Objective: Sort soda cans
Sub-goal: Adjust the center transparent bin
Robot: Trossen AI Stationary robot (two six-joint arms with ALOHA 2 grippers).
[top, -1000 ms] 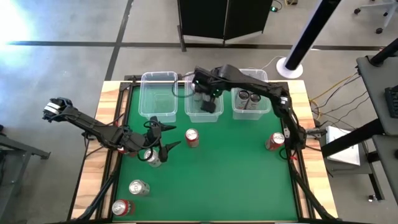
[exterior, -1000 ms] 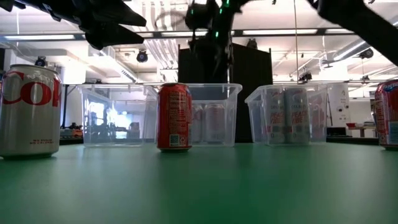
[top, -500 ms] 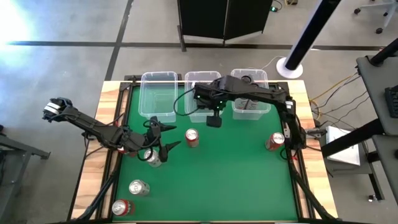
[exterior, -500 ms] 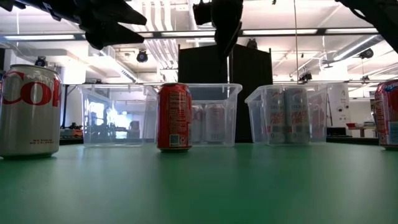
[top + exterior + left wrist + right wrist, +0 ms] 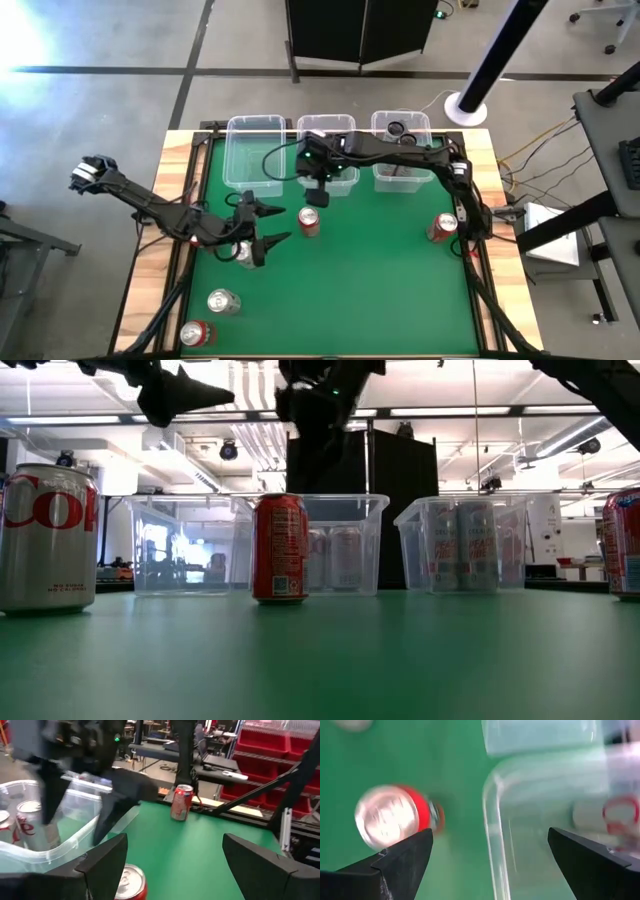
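Observation:
A red soda can [image 5: 309, 222] stands upright on the green mat near the centre. My right gripper [image 5: 316, 195] hovers open just beyond it, over the near wall of the middle clear bin [image 5: 343, 187]. Its wrist view shows the can's silver top [image 5: 390, 822] off to one side of the fingers. My left gripper [image 5: 268, 223] hangs open, above and left of the red can [image 5: 127, 882], with a silver can [image 5: 243, 252] standing under its wrist. The middle bin [image 5: 345, 545] and the right bin [image 5: 460, 545] each hold cans.
Another red can [image 5: 441, 228] stands near the table's right edge. A silver can [image 5: 222, 301] and a red can [image 5: 196, 333] stand at the near left. The left bin [image 5: 254, 150] stands in the far row. Open green mat lies near and right of the centre.
My right gripper has come out from over the middle bin toward the table's near edge, then swung left toward the central red can. The cans on the mat have stayed in place.

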